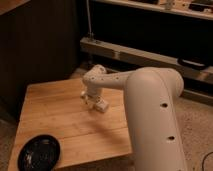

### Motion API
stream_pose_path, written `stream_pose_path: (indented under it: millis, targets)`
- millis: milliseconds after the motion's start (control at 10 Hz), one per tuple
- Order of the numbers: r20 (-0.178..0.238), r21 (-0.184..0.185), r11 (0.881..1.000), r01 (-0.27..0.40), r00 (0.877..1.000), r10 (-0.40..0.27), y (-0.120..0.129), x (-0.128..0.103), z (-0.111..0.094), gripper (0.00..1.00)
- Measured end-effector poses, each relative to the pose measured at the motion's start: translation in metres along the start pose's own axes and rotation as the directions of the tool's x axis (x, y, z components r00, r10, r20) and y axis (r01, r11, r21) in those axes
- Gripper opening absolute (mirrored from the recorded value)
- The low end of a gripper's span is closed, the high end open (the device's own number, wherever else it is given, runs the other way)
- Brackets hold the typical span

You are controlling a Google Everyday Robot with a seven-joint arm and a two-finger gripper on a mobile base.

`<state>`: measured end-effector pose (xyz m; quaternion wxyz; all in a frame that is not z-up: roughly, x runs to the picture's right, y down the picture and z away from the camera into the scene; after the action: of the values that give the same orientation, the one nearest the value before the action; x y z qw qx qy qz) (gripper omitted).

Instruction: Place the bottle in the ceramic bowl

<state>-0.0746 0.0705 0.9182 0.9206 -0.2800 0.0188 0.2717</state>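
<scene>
The pale cream bottle (pixel 102 105) lies on the wooden table (pixel 55 115) near its middle right. My gripper (pixel 91 99) hangs from the white arm just over the bottle, touching or very close to it. The black ceramic bowl (pixel 39 152) sits at the table's front left corner, well apart from the bottle and the gripper, with nothing in it.
My white arm (pixel 150 100) reaches in from the right over the table's right edge. A dark wall stands behind the table on the left. A metal shelf rail (pixel 130 55) runs behind it. Speckled floor lies to the right.
</scene>
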Motion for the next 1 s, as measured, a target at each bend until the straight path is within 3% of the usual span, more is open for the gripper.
stream_pose_path:
  millis: [200, 400, 500, 600, 800, 1000]
  targets:
    - [0.058, -0.043, 0.999, 0.004, 0.998, -0.001, 0.001, -0.009, -0.011, 0.34]
    - [0.123, -0.080, 0.995, 0.066, 0.991, -0.056, 0.016, -0.036, -0.035, 0.17]
    - [0.168, -0.099, 0.989, 0.114, 0.981, -0.096, 0.028, -0.053, -0.054, 0.07]
    - [0.222, -0.120, 0.978, 0.171, 0.965, -0.142, 0.040, -0.065, -0.082, 0.01]
    - [0.318, -0.151, 0.950, 0.274, 0.923, -0.216, 0.061, -0.082, -0.128, 0.00]
    - [0.436, -0.188, 0.890, 0.416, 0.847, -0.304, 0.089, -0.100, -0.182, 0.00]
